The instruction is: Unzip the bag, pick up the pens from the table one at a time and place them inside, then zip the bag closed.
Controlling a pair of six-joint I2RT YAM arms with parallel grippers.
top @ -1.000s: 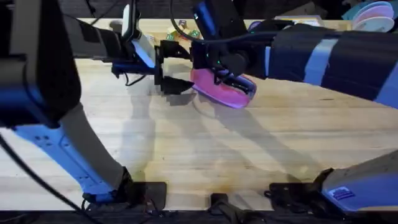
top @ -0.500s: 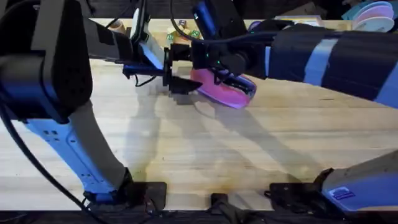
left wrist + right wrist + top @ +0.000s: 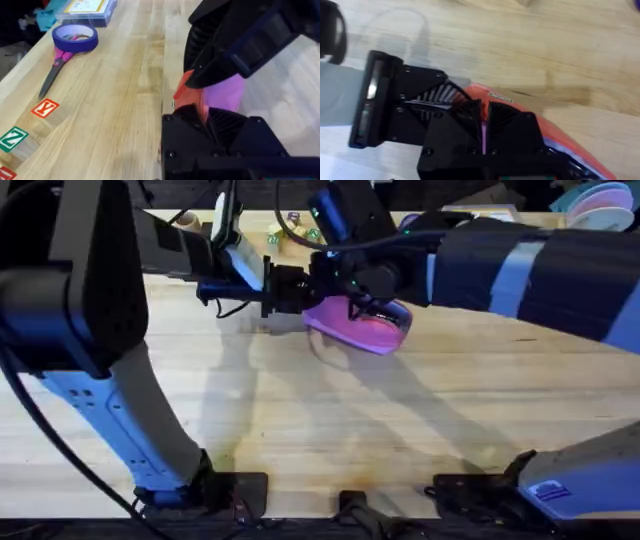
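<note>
We pull along the bag's edge with the right gripper (image 3: 345, 298), while our left gripper (image 3: 290, 288), at nine o'clock, pinches its end, probably the zipper.

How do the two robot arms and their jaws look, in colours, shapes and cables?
Both arms are mostly black with light blue-grey panels. The left arm has a white part near its wrist and thin black cables beside it. The right arm carries a pale band across its dark link. The left gripper and the right gripper are black and blocky, with ribbed inner faces.
</note>
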